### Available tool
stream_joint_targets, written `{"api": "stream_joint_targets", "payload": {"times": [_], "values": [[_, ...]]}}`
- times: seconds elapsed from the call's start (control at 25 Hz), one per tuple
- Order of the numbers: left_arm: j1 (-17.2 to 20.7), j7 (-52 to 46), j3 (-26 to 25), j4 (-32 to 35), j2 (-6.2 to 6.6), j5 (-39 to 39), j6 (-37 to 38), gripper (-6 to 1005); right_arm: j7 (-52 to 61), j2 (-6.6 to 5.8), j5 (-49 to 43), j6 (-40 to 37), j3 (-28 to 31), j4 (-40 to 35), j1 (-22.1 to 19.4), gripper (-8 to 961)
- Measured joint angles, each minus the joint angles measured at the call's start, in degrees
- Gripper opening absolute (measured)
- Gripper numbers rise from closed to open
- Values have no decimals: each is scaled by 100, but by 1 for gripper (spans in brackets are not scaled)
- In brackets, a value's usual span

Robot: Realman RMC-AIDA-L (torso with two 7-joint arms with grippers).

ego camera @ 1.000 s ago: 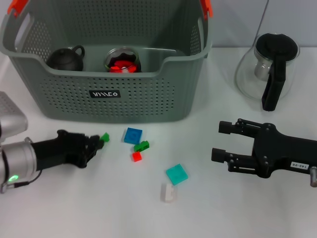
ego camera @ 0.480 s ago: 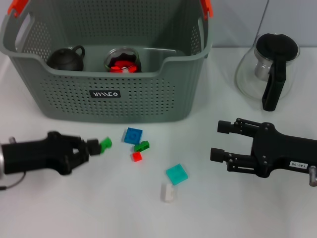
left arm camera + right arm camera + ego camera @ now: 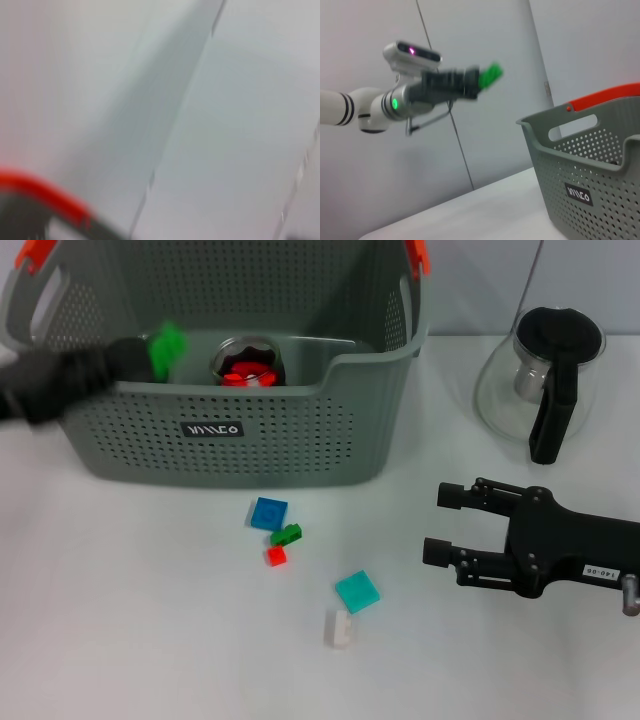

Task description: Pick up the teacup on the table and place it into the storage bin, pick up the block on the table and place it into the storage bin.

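I see the small bright green plastic block (image 3: 167,347) clamped in my left claw (image 3: 140,355), raised above the front left rim of the large grey perforated plastic storage bin (image 3: 240,430), which stands at the far left part of the white surface (image 3: 150,620). From the right wrist view, the green block (image 3: 489,77) sticks out of the left claw's (image 3: 477,82) tip, up in the air and beside the bin (image 3: 590,165) with its orange handle clip (image 3: 605,97). Inside the bin sit a dark round teapot-shaped cup (image 3: 130,350), partly hidden by the claw, and a clear glass cup with red contents (image 3: 248,365).

On the surface in front of the bin lie a blue square tile (image 3: 268,513), a small dark green brick (image 3: 286,534), a small red cube (image 3: 276,556), a teal square tile (image 3: 357,592) and a white brick (image 3: 340,628).

My right claw (image 3: 440,525) hovers near the surface's right edge, jaws spread apart and holding nothing. Behind it, a glass carafe with a black handle (image 3: 540,380) stands near the far right corner.
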Motion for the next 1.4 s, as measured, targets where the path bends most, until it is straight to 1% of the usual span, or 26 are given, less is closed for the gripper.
{"api": "stream_joint_targets", "payload": {"times": [0.08, 0.16, 0.28, 0.36, 0.4, 0.48, 0.6, 0.72, 0.84, 0.92, 1.0, 1.04, 1.12, 1.36, 1.4], "values": [[-142, -464, -59, 69, 82, -379, -110, 111, -2, 4, 0, 4, 0, 0, 4, 820], [-317, -849, -66, 133, 167, -570, -345, 111, -5, 5, 0, 6, 0, 0, 5, 820], [-604, -1287, 87, 216, 308, -548, -902, 111, -16, 7, 0, 14, 0, 0, 9, 821], [-780, -1491, 413, 278, 377, -435, -1412, 111, -29, 11, 0, 20, 0, 0, 14, 821], [-832, -1546, 557, 312, 386, -380, -1606, 111, -34, 14, 0, 25, 0, 0, 16, 821], [-955, -1675, 1021, 445, 387, -186, -2128, 112, -40, 18, 0, 34, 0, 0, 20, 821], [-1083, -1933, 1784, 679, 345, 179, -2819, 112, -39, 24, 1, 37, 0, 0, 32, 821], [-1228, -2293, 2562, 871, 308, 740, -3435, 112, -38, 24, 0, 40, 0, 0, 33, 821], [-1372, -2552, 3029, 902, 272, 1153, -3680, 113, -41, 24, 1, 43, -1, 0, 36, 821], [-1464, -2695, 3303, 910, 189, 1426, -3910, 113, -43, 24, 0, 44, 0, 0, 41, 821], [-1496, -2739, 3411, 921, 89, 1573, -4166, 113, -43, 24, 0, 49, -4, 0, 49, 821], [-1502, -2741, 3434, 929, 20, 1628, -4310, 113, -43, 24, 0, 51, -6, 0, 51, 821], [-1519, -2792, 3473, 935, -59, 1768, -4508, 113, -43, 24, 1, 53, -9, 0, 51, 821], [-1511, -3211, 3697, 1098, -140, 2227, -4732, 114, -41, 24, 0, 53, -4, 0, 51, 821], [-1463, -3210, 3669, 1199, -170, 2183, -4712, 144, -42, 24, 1, 53, -4, 0, 51, 821]]}}
